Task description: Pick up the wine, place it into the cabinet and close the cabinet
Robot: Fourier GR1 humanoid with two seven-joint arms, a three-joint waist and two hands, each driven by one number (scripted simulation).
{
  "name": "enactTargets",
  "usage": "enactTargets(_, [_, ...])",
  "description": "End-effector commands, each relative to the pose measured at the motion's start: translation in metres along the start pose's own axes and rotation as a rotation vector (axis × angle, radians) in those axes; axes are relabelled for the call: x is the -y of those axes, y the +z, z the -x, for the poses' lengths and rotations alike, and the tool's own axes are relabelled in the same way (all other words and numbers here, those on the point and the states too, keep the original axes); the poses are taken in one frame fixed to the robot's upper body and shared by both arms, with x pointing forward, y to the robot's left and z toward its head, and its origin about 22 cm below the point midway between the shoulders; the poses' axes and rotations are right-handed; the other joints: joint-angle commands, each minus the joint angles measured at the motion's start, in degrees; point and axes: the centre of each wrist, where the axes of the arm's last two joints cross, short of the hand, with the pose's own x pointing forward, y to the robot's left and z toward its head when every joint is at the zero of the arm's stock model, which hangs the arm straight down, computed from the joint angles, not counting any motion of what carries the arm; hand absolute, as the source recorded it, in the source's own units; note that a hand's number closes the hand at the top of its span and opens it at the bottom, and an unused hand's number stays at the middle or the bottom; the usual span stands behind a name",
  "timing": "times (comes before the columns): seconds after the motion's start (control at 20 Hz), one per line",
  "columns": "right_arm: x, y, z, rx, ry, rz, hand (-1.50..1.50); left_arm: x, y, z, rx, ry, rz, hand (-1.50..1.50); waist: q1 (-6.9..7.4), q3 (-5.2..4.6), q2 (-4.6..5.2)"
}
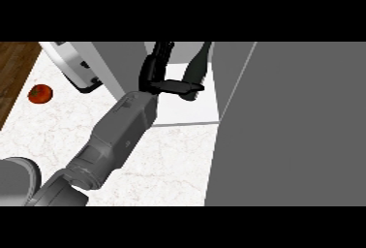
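Far left: a strip of wood (13, 72) past the counter (50, 131) edge. Next, a red tomato (40, 93) alone on the marble, well apart from everything else. Just right of it and higher, a white and grey appliance (75, 65), cut off by the top of the view.

Then the left arm (118, 135), rising from the lower left corner and ending inside the open cabinet. Left hand (159, 68) spread wide: fingers straight and pointing deeper in, thumb (178, 87) stuck out sideways to the right. Not wrapped round anything.

Just right of the fingers, with a pale gap between: the wine (197, 68), a dark bottle leaning slightly, standing in the cabinet above the white shelf (186, 110). Thumb tip right at its lower end; touching or only beside it, hard to tell.

Further right, the grey door (286, 121), swung open and filling that whole side. No right hand anywhere in view.

Judging by this: placing done or nearly so, closing not yet done.

Risks from here:
- Pulling back with the thumb out could catch the leaning bottle and tip it.
- Swinging the door before arm and hand are out would trap the arm against the frame.
- A bottle standing too near the front could block the door or get knocked over by it.
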Motion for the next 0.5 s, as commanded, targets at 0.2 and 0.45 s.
enactTargets(0.2, [-0.002,0.016,-0.012,0.012,0.012,0.036,-1.50,0.009,0.004,-0.006,0.016,0.010,0.083,-1.50,3.44,0.30,-1.58])
enactTargets(0.45, [0.002,0.014,-0.009,-0.006,0.009,0.039,-1.50,0.038,0.007,-0.026,0.030,0.028,0.159,-1.50,4.49,0.34,-1.96])
